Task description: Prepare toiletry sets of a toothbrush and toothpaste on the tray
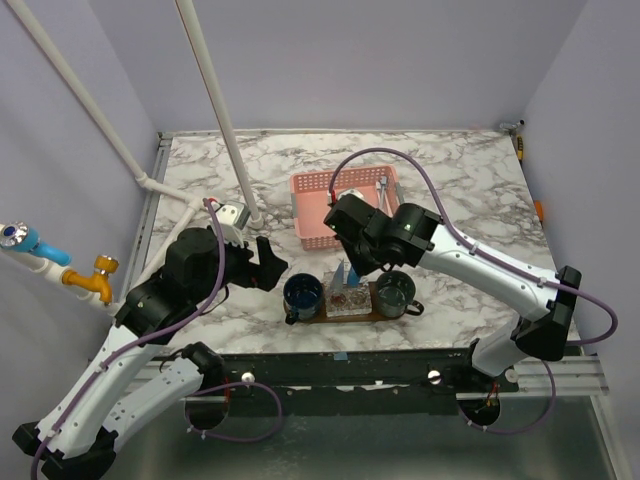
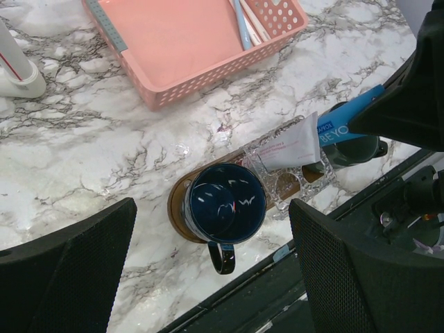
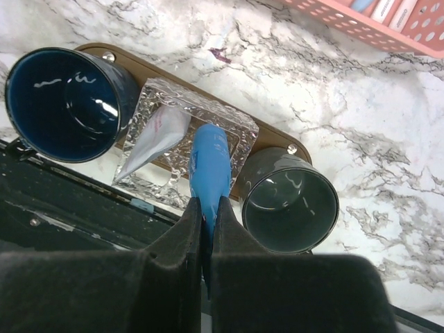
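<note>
The brown oval tray (image 1: 322, 317) lies near the table's front edge, with a dark blue cup (image 1: 302, 295) on its left end, a grey-green cup (image 1: 394, 294) on its right end and a clear glass dish (image 1: 349, 301) between them. My right gripper (image 3: 208, 215) is shut on a blue toothpaste tube (image 3: 210, 163), held tip down over the dish (image 3: 239, 132). A white tube (image 3: 156, 135) lies in the dish. My left gripper (image 2: 211, 277) is open and empty to the left of and behind the dark blue cup (image 2: 225, 205). White toothbrushes (image 2: 243, 24) lie in the pink basket.
The pink perforated basket (image 1: 338, 210) stands behind the tray. White pipes (image 1: 215, 110) and a yellow tap (image 1: 95, 278) run along the left. A dark rail (image 1: 400, 362) borders the table's front edge.
</note>
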`<move>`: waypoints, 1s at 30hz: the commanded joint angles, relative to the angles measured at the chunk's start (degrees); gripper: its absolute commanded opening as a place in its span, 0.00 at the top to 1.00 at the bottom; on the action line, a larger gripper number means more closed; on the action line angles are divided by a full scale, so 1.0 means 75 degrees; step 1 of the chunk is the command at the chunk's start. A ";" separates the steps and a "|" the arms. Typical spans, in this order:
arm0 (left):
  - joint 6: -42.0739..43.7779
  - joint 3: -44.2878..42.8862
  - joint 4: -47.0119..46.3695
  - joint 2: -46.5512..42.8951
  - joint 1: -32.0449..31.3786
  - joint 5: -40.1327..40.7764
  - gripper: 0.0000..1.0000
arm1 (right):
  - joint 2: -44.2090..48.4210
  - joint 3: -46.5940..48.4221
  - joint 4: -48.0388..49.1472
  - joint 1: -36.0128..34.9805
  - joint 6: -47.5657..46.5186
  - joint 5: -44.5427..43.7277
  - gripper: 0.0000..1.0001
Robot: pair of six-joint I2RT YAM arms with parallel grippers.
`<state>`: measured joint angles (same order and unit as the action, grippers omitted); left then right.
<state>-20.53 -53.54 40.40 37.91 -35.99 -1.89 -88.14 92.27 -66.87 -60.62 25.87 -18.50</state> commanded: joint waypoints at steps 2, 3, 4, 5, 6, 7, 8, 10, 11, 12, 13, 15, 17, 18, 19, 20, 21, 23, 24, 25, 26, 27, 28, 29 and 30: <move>0.0019 0.0090 -0.0033 -0.0066 0.0044 0.0193 0.10 | -0.0038 -0.0343 0.0399 0.0081 -0.0052 0.0087 0.99; 0.0019 0.0090 -0.0032 -0.0063 0.0046 0.0183 0.10 | -0.0025 -0.0404 0.0474 0.0095 -0.0050 0.0110 0.99; 0.0019 0.0090 -0.0029 -0.0052 0.0053 0.0192 0.10 | -0.0013 -0.0482 0.0525 0.0102 -0.0049 0.0151 0.99; 0.0019 0.0084 -0.0027 -0.0051 0.0052 0.0193 0.10 | -0.0017 -0.0540 0.0557 0.0093 -0.0048 0.0186 0.99; 0.0019 0.0093 -0.0020 -0.0051 0.0043 0.0193 0.10 | -0.0024 -0.0610 0.0599 0.0113 -0.0029 0.0204 0.99; 0.0019 0.0084 -0.0020 -0.0055 0.0051 0.0193 0.10 | -0.0026 -0.0682 0.0656 0.0105 -0.0026 0.0235 0.99; 0.0019 0.0084 -0.0020 -0.0060 0.0053 0.0193 0.10 | -0.0008 -0.0782 0.0713 0.0109 -0.0013 0.0241 0.99; 0.0019 0.0095 -0.0020 -0.0064 0.0049 0.0192 0.10 | -0.0012 -0.0970 0.0862 0.0114 0.0001 0.0306 0.99; 0.0019 0.0096 -0.0020 -0.0056 0.0052 0.0193 0.10 | -0.0013 -0.1043 0.0935 0.0119 0.0025 0.0354 0.99; 0.0019 0.0096 -0.0020 -0.0057 0.0052 0.0192 0.10 | -0.0014 -0.1129 0.0990 0.0122 0.0037 0.0370 0.99; 0.0019 0.0095 -0.0021 -0.0052 0.0052 0.0189 0.10 | -0.0010 -0.1202 0.1039 0.0118 0.0062 0.0370 0.99; 0.0019 0.0096 -0.0020 -0.0051 0.0052 0.0190 0.10 | -0.0001 -0.1302 0.1124 0.0134 0.0078 0.0392 0.99; 0.0021 0.0096 -0.0020 -0.0051 0.0052 0.0193 0.10 | 0.0004 -0.1389 0.1188 0.0133 0.0098 0.0429 0.99; 0.0027 0.0096 -0.0020 -0.0057 0.0052 0.0193 0.10 | -0.0002 -0.1422 0.1214 0.0131 0.0111 0.0437 0.99; 0.0019 0.0095 -0.0020 -0.0052 0.0052 0.0187 0.10 | 0.0005 -0.1456 0.1236 0.0137 0.0121 0.0441 0.99; 0.0024 0.0095 -0.0020 -0.0052 0.0052 0.0187 0.10 | 0.0017 -0.1479 0.1261 0.0136 0.0127 0.0451 0.99; 0.0026 0.0096 -0.0020 -0.0057 0.0052 0.0192 0.10 | 0.0010 -0.1517 0.1288 0.0137 0.0130 0.0471 0.99; 0.0029 0.0101 -0.0020 -0.0052 0.0052 0.0193 0.10 | 0.0010 -0.1568 0.1321 0.0137 0.0131 0.0451 0.99; 0.0025 0.0107 -0.0023 -0.0051 0.0052 0.0193 0.10 | 0.0013 -0.1590 0.1333 0.0136 0.0144 0.0423 0.99; 0.0027 0.0107 -0.0020 -0.0058 0.0054 0.0192 0.10 | 0.0009 -0.1608 0.1338 0.0128 0.0153 0.0408 0.99; 0.0022 0.0106 -0.0020 -0.0040 0.0052 0.0187 0.10 | -0.0001 -0.1633 0.1349 0.0136 0.0149 0.0399 0.99; 0.0026 0.0107 -0.0026 -0.0046 0.0052 0.0187 0.10 | 0.0002 -0.1665 0.1376 0.0130 0.0157 0.0383 0.99; 0.0030 0.0107 -0.0020 -0.0031 0.0052 0.0193 0.10 | -0.0003 -0.1701 0.1401 0.0134 0.0179 0.0364 0.99; 0.0030 0.0101 -0.0020 -0.0030 0.0052 0.0185 0.10 | 0.0003 -0.1730 0.1441 0.0134 0.0188 0.0358 0.99; 0.0030 0.0107 -0.0020 -0.0028 0.0052 0.0192 0.10 | -0.0001 -0.1760 0.1461 0.0137 0.0186 0.0363 0.99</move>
<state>-20.53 -53.54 40.40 37.82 -35.94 -1.83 -88.18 80.16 -57.56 -59.86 26.17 -16.43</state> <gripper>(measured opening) 0.901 0.036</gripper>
